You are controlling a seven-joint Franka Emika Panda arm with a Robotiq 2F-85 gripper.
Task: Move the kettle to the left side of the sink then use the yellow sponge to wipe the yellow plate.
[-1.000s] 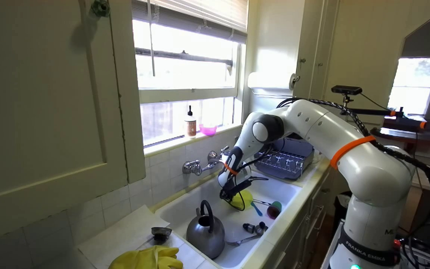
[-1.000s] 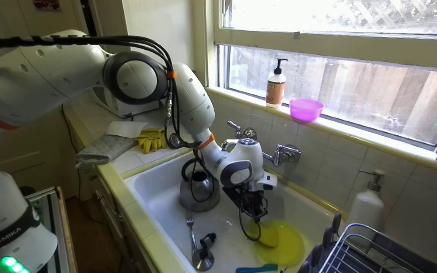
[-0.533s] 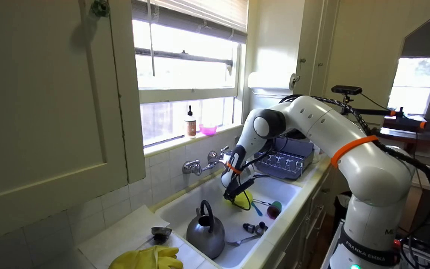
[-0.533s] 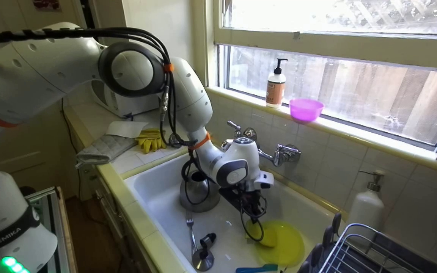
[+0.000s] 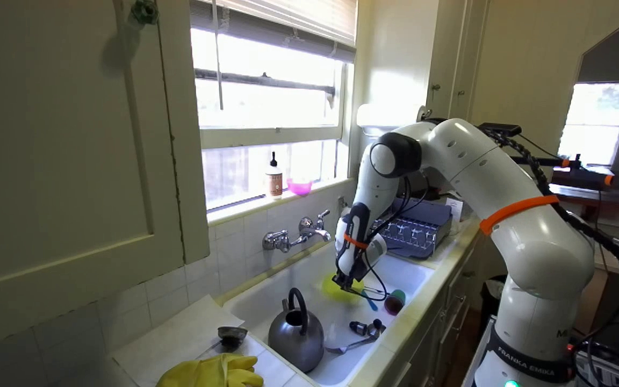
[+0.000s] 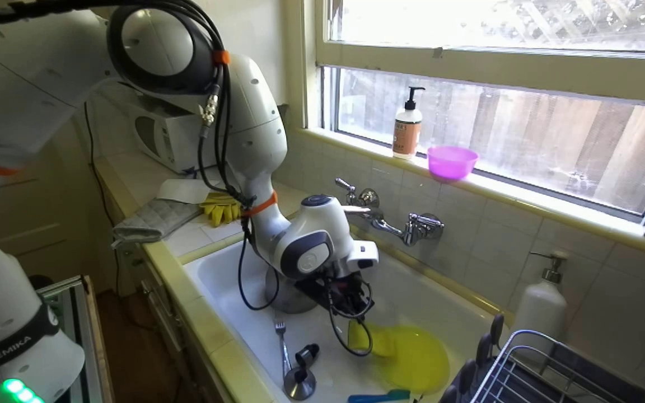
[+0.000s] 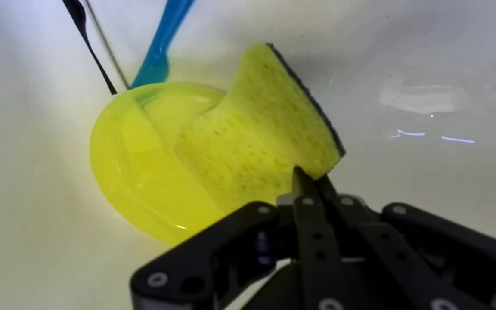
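The grey kettle (image 5: 296,344) with a black handle stands upright in the sink (image 6: 219,280), at the end near the yellow gloves. In an exterior view the arm partly covers the kettle (image 6: 289,296). The yellow plate (image 7: 144,172) lies on the sink floor and also shows in both exterior views (image 6: 426,361) (image 5: 336,290). My gripper (image 7: 312,176) is shut on a corner of the yellow sponge (image 7: 252,142), which has a dark scouring side and is bent. The sponge overlaps the plate's edge; I cannot tell whether they touch. The sponge also shows under my gripper in an exterior view (image 6: 356,334).
A blue utensil (image 7: 157,51) lies beside the plate. A fork (image 6: 282,341), a dark strainer piece (image 6: 307,354) and a red-green cup (image 5: 395,302) lie in the sink. The faucet (image 6: 378,221) juts from the wall. A dish rack (image 6: 529,369) stands beside the sink.
My gripper and the sponge have moved across the plate toward its kettle-side edge, and the arm's elbow has risen. The kettle and plate have not visibly moved.
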